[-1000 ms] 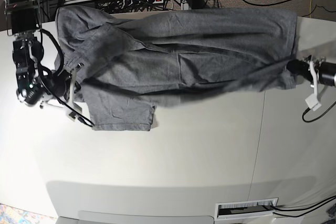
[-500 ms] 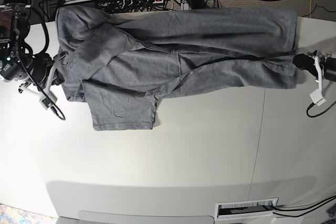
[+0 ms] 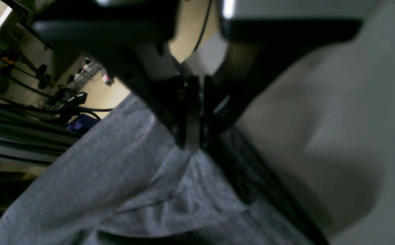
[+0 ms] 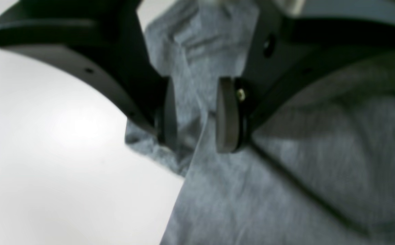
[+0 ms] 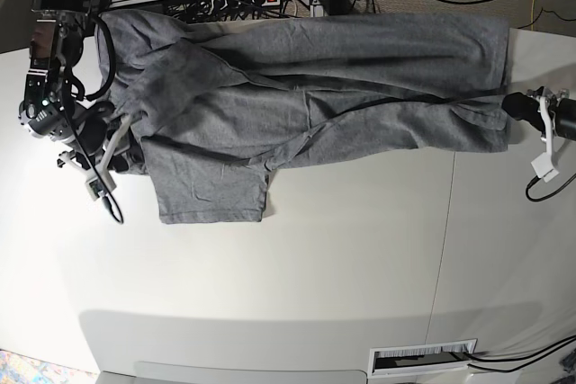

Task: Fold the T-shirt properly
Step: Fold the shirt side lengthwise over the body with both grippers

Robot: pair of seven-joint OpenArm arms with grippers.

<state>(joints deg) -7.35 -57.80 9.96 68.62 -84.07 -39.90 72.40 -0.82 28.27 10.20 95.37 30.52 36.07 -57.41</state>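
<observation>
Both arms mostly black w/ white parts. Right arm (image 5: 54, 87), base view: black segmented links, black cables looping alongside, a small green LED lit on one joint, white bracket pieces near the wrist, shiny metallic block up top. Right gripper (image 4: 195, 112), wrist view: two curved matte-black fingers w/ small screw holes, each ending in a flat grey rectangular pad (image 4: 225, 114); a brass-coloured screw sits by one pad. Left arm (image 5: 562, 123): black cylindrical wrist, white bracket w/ a white tab hanging off it, black cable trailing below. Left gripper (image 3: 194, 115), wrist view: same curved black fingers, blurred; white housing strip along the top edge.
</observation>
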